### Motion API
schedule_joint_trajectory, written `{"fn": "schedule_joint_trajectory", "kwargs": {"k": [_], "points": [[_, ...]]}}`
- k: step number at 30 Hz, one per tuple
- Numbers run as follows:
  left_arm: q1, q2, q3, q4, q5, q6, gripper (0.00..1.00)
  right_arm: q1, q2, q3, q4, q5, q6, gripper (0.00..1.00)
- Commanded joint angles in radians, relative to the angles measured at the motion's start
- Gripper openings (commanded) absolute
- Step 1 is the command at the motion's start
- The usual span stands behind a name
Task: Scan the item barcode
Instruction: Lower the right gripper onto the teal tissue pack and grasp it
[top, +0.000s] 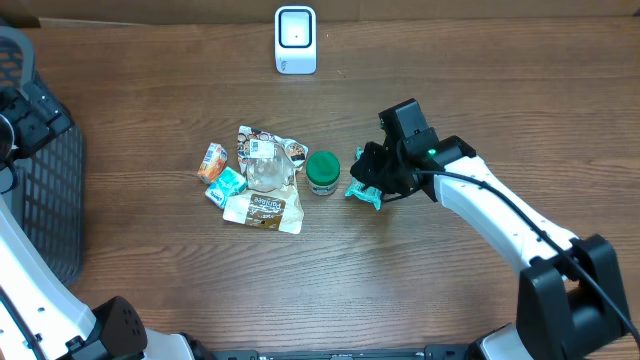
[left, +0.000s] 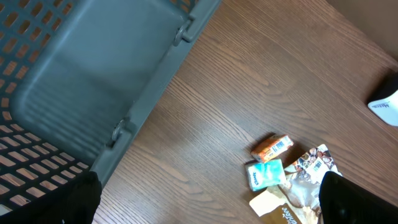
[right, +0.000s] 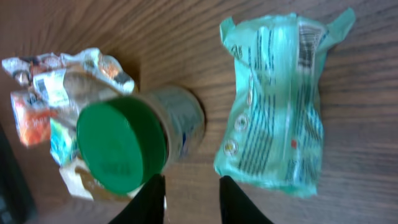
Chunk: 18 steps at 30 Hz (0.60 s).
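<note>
The wood-grain tabletop (top: 150, 80) carries a green-lidded jar (top: 322, 172). Just beside the jar, the right pincer (right: 191, 183) stands narrow and empty, by a teal packet (right: 277, 106). The left pincer (left: 211, 199), well away from the jar, gapes wide.

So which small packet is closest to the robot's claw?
The mint-green plastic packet beside the right gripper; the other packets sit piled beyond the green-lidded jar.
</note>
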Motion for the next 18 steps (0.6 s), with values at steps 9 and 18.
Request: {"fn": "schedule_joint_trajectory", "kwargs": {"k": [9, 18], "points": [[0.004, 0.004, 0.013, 0.000, 0.003, 0.023, 1.00, 0.014, 0.149, 0.021, 0.095, -0.003, 0.149, 0.21], [0.004, 0.004, 0.013, 0.000, 0.003, 0.023, 0.99, -0.066, 0.150, 0.022, -0.091, -0.071, 0.015, 0.22]]}}
